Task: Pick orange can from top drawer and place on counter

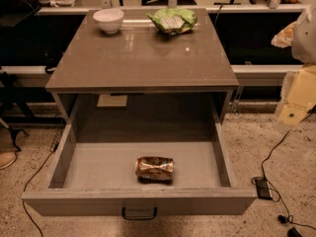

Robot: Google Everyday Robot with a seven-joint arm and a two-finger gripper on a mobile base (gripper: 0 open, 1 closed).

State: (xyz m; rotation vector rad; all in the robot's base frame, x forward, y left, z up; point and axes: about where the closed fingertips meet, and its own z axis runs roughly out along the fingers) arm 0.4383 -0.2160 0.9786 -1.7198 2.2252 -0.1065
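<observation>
Top drawer (98,167) open above; orange can (154,168) alone at 6 o'clock. Bowl (108,19), chip bag (173,20) on counter (143,58) at 12; gripper (296,100) at 3.

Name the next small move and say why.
Probably bring the pincer across and down over the open top drawer: the orange can lies on its side near the drawer front, while the pincer hangs at the view's right edge, outside it.

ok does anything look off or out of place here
The orange can lies on its side near the front of the open top drawer and seems dented. The gripper is at the right edge of view, apart from it.
</observation>
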